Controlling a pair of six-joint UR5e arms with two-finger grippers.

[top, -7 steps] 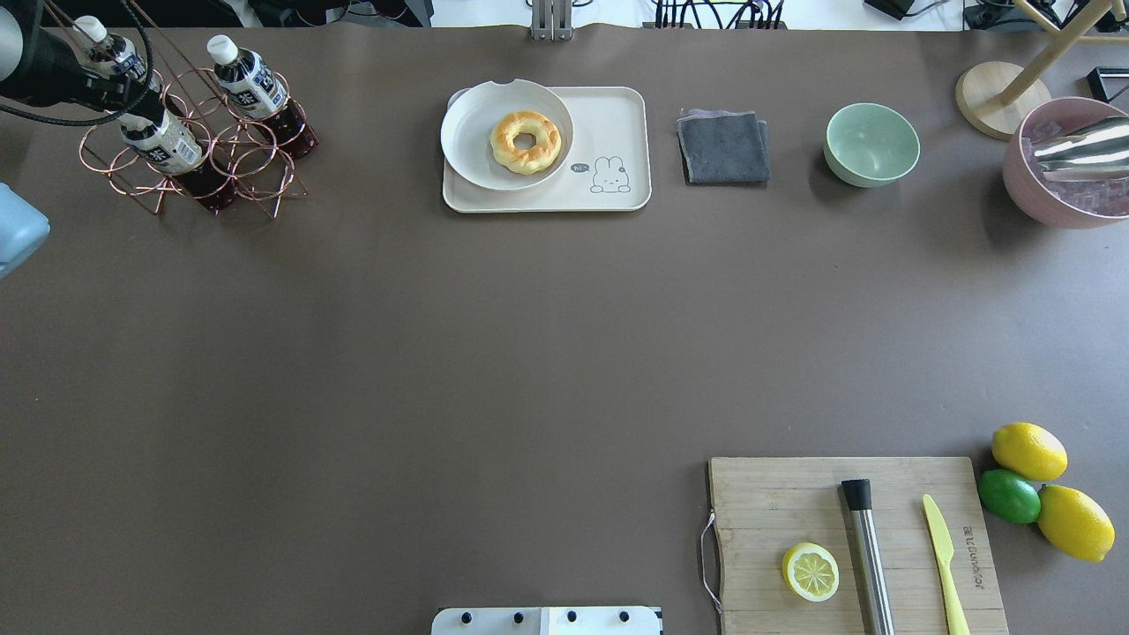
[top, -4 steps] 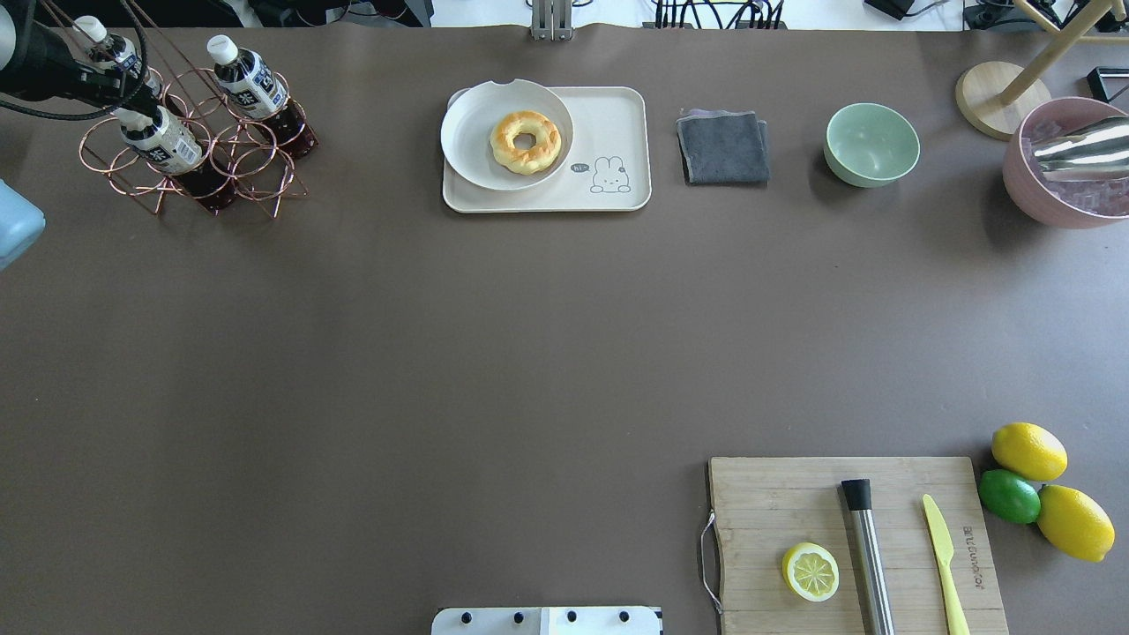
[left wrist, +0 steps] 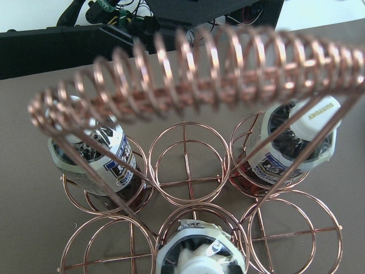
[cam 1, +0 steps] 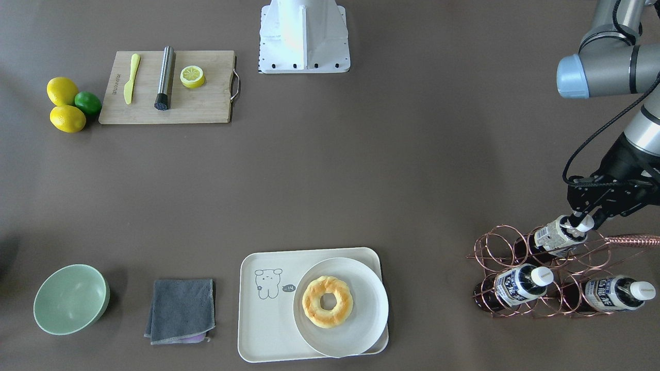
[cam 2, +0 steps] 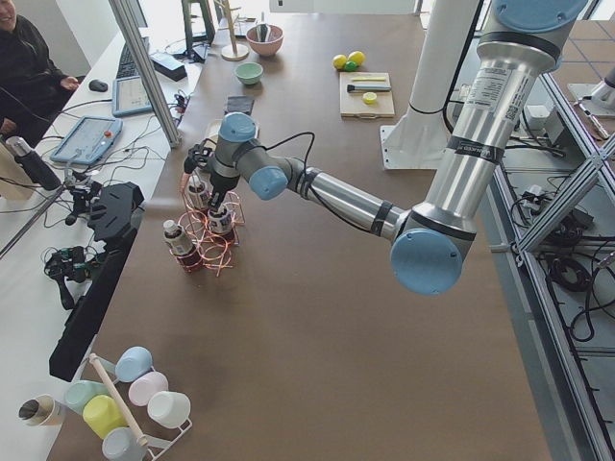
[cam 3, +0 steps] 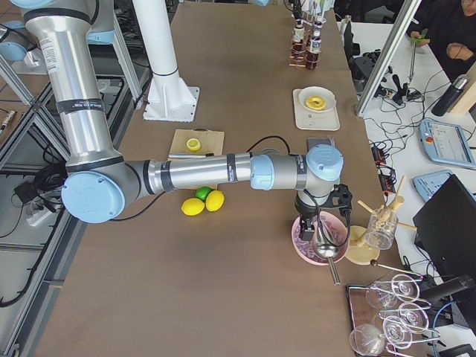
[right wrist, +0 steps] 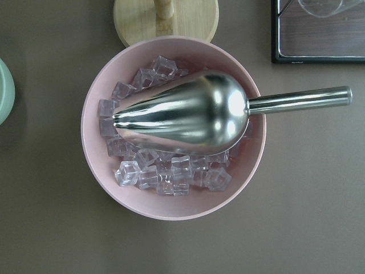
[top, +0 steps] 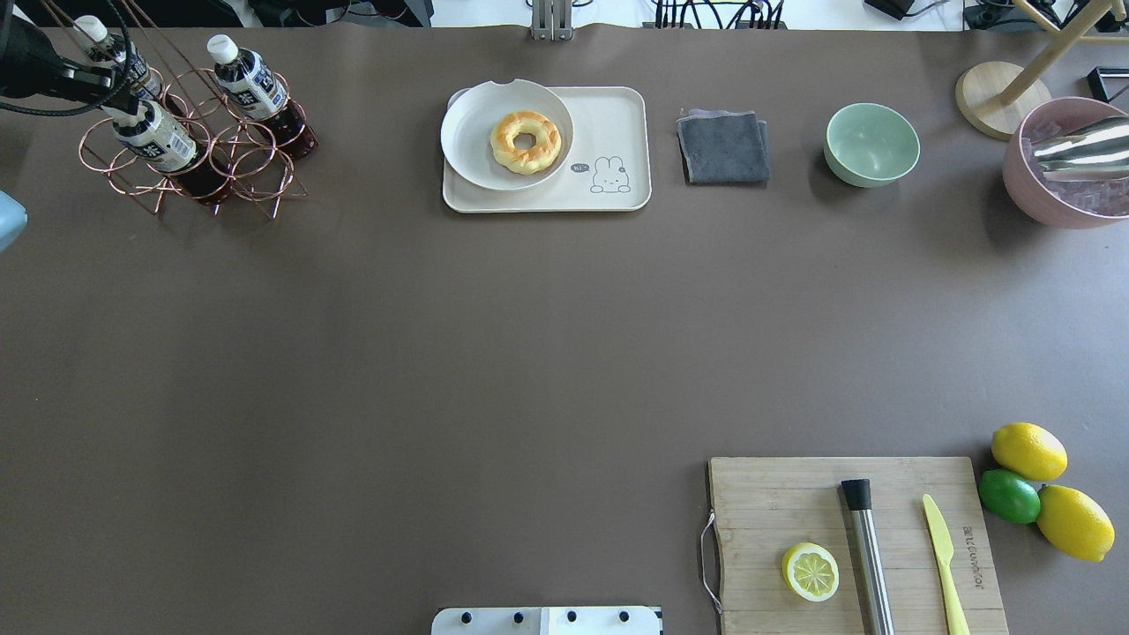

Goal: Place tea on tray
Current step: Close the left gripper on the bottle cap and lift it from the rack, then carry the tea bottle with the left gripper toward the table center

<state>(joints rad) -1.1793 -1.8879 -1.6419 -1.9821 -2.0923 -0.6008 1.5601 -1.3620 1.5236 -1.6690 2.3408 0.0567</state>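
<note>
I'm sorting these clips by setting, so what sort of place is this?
Most likely a robotics lab staged as a drinks counter: the left arm over a copper bottle rack, an operator's teach pendant, and a pink ice bowl with a metal scoop.

Room notes. The table (top: 529,353) under my cameras wears a matte dark-brown cover right out to its edges. Light is even and comes from above; shadows on the cover are soft.

Along the operators' side runs a white bench (cam 2: 58,221), set off from the table by slanting aluminium posts (cam 2: 144,67). I note a tablet (cam 2: 82,139) lying on it, and from the opposite end view an open laptop (cam 3: 446,223).

On the robot's side the floor (cam 2: 577,403) is pale grey tile, crossed by aluminium frame rails (cam 2: 567,182), with loose cable coils (cam 2: 567,274) lying on it.
</note>
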